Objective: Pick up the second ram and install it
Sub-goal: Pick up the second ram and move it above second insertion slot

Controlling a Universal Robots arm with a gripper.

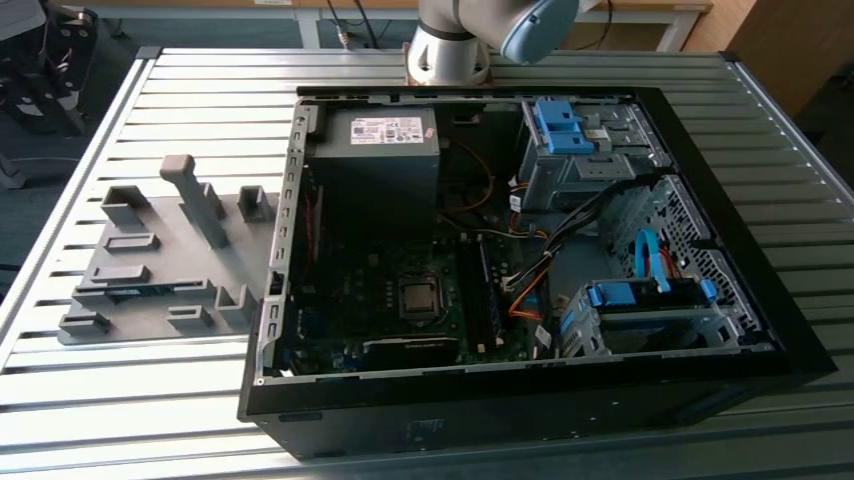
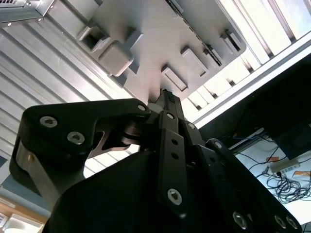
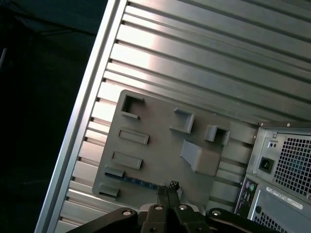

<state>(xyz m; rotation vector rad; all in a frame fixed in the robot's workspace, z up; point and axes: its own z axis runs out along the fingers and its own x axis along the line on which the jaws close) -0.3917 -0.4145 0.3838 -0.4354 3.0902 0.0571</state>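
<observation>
- The gripper hangs above the grey holder plate, fingers closed together and holding nothing.
- The memory stick sits on that plate, beside the open computer case.

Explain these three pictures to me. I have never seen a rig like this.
This is a robot arm standing at the far edge of a slatted metal table. The exterior view comes from a camera off the arm that looks down on the whole scene. Both wrist views come from cameras riding on the arm, looking past its hand. The hand's two fingers are shut and hold nothing. On the table are an open computer case and, at the exterior view's left, a grey holder tray. In the tray lies the ram, a thin blue memory stick. The hand hangs above the tray, apart from the ram.
</observation>
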